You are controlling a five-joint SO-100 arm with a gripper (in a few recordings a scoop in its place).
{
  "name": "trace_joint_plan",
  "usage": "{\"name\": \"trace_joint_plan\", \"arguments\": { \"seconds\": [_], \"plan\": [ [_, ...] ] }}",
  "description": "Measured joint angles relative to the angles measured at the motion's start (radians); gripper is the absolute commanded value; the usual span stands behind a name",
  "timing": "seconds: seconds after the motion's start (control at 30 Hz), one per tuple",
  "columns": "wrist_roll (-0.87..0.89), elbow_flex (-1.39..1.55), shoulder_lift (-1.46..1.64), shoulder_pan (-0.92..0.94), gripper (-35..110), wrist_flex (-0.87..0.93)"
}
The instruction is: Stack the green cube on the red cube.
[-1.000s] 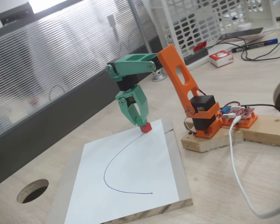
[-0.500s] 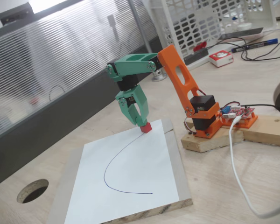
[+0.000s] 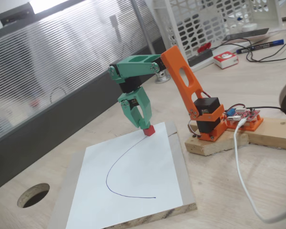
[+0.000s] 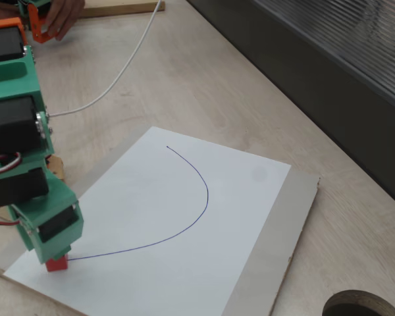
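The red cube (image 3: 149, 130) (image 4: 56, 264) sits on the white paper at one end of a curved pen line. My green gripper (image 3: 144, 125) (image 4: 54, 254) points straight down, its tips right at the cube's top and against its left side in a fixed view. I cannot make out a green cube apart from the green fingers. Whether the tips grip anything is unclear.
The paper (image 3: 133, 176) lies on a wooden board (image 3: 183, 176). The arm's orange base stands on a wood block (image 3: 214, 143) to the right, with a white cable (image 3: 243, 181) beside it. A table hole (image 3: 33, 194) is at front left. A white basket (image 3: 214, 19) and a red-and-white box (image 3: 225, 59) stand behind.
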Motion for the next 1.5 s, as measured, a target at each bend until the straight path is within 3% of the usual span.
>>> {"name": "trace_joint_plan", "arguments": {
  "seconds": [1.2, 1.5],
  "plan": [
    [0.0, 0.0, 0.0, 0.0, 15, 0.0],
    [0.0, 0.0, 0.0, 0.0, 27, 0.017]
  ]
}}
